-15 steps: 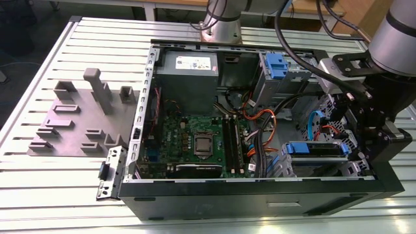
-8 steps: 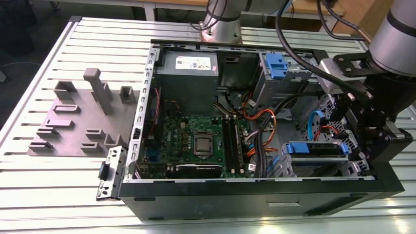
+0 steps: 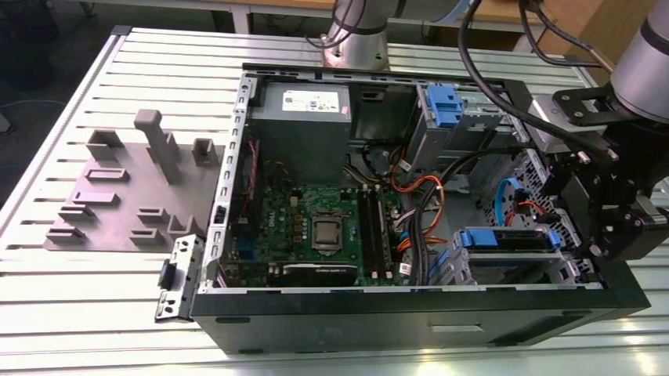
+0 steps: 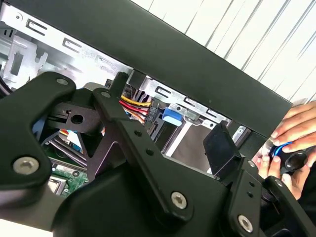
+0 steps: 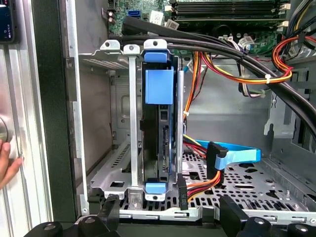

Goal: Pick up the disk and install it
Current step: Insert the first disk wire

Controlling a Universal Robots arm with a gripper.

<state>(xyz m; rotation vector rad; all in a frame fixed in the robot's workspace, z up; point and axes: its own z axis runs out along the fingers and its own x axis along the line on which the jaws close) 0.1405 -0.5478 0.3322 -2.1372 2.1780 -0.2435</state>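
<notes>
The disk [image 5: 159, 123] stands on edge in the drive cage [image 5: 132, 148] of the open case [image 3: 418, 313], directly ahead of the hand [image 5: 168, 217]. The hand is open and empty, its two fingertips [image 5: 109, 206] spread just short of the cage.

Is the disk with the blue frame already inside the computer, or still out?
Inside. The disk stands on edge in the silver drive cage of the computer case, in the first wrist view.
</notes>
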